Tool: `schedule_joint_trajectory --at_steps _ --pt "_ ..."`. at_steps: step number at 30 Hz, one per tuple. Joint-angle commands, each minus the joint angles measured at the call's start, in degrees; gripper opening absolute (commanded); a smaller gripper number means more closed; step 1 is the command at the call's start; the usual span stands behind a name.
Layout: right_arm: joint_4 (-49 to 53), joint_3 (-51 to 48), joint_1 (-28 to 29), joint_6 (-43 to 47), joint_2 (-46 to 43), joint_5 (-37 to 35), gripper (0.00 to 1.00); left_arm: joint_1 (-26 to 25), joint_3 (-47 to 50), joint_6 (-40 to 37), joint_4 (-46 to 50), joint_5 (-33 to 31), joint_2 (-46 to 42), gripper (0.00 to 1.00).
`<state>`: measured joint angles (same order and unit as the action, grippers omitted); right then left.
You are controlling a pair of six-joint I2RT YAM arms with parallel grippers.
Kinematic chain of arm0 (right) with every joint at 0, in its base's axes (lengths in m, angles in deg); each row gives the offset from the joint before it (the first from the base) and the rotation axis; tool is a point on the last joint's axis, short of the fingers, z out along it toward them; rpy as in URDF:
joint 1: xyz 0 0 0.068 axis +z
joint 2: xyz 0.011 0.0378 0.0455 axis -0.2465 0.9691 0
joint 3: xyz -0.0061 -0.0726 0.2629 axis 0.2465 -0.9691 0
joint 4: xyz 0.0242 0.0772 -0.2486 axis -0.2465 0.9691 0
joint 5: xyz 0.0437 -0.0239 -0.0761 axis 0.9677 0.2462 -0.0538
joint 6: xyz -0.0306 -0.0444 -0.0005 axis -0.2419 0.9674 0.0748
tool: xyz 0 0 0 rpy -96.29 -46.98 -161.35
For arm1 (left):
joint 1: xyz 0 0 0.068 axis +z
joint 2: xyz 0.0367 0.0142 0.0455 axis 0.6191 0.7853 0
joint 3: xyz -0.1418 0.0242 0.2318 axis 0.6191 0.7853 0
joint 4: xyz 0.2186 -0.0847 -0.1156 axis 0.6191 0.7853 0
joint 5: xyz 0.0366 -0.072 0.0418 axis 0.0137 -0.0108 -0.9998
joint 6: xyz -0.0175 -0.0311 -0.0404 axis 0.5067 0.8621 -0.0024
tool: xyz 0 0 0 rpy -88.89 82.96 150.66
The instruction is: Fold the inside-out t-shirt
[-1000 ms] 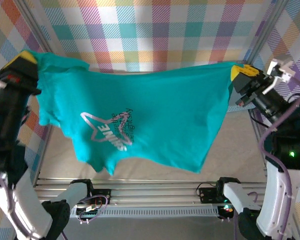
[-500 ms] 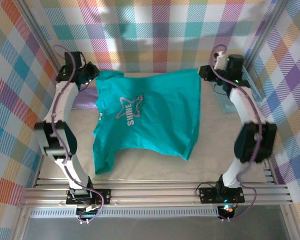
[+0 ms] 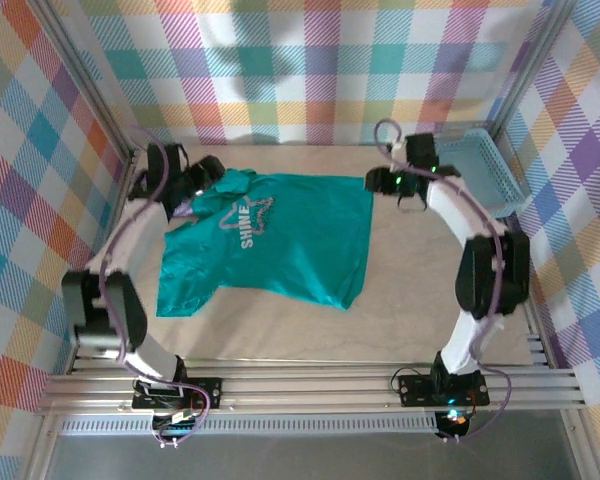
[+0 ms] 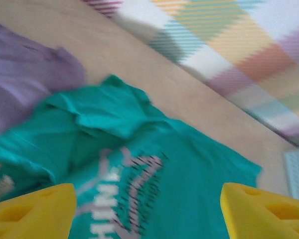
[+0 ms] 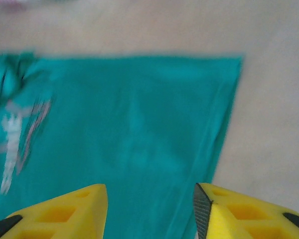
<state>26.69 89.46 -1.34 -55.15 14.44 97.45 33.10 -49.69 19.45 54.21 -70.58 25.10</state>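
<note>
You've just let go: the shirt, stretched in the air between both arms a second ago, now lies flat on the bench, print up. Your left fingers and right fingers stand spread and empty, so you can start folding.

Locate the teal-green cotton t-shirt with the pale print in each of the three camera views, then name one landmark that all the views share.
Top external: the teal-green cotton t-shirt lies spread flat, left of centre on the tan table.
Left wrist: it covers the lower middle, running off the bottom edge.
Right wrist: it covers the left and centre, its straight edge at the right.
Shared landmark: the pale print.
</note>
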Motion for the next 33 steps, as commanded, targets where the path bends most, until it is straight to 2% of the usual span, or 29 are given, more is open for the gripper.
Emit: schedule_joint_trajectory --at_steps 1,5,8,11,14,17,20,23,27,30,33 --pt "5.92 -12.18 6.48 -2.88 -8.03 -3.78 0.52 -5.65 11.42 -0.17 -12.13 5.44 -6.91 0.77" --pt "3.85 -27.33 14.43 -11.04 -15.45 2.16 0.53 -15.53 21.25 -2.55 -13.38 6.58 -10.26 0.77" --pt "1.24 -32.81 20.58 -15.39 -17.47 1.67 0.54 -21.8 25.92 -3.37 -13.62 4.62 -9.3 0.77" --pt "-0.87 -35.47 23.63 -16.74 -17.95 -0.13 0.54 -24.94 28.21 -3.33 -14.66 4.04 -7.5 0.77" --pt "-4.14 -36.82 24.11 -16.52 -16.74 -0.26 0.47 -26.84 28.95 -4.13 -15.99 3.23 -5.36 0.77" --pt "-5.89 -36.43 24.07 -15.03 -14.22 -1.17 0.34 -28.05 28.58 -5.27 -16.53 3.27 -2.15 0.76" --pt "-5.34 -35.17 23.14 -12.51 -12.87 -1.9 0.15 -29.76 29.51 -7.1 -18.96 4.32 -1.22 0.75" --pt "-5.17 -34.85 19.99 -10.33 -14.46 1.62 0.0 -33.0 30.79 -12.56 -21.56 2.92 -2.4 0.74" --pt "-5.96 -34.48 13.99 -9.24 -16.99 12.17 0.0 -38.44 30.67 -23.31 -23.94 -0.27 -1.96 0.73" --pt "-5.2 -33.16 9.66 -8.73 -16.88 19.54 0.0 -41.92 28.84 -34.38 -24.08 1.13 0.88 0.71" --pt "-4.81 -32.17 6.01 -8.57 -15.87 24.9 0.0 -45.21 27.96 -43.28 -25.93 -3.0 3.64 0.71"
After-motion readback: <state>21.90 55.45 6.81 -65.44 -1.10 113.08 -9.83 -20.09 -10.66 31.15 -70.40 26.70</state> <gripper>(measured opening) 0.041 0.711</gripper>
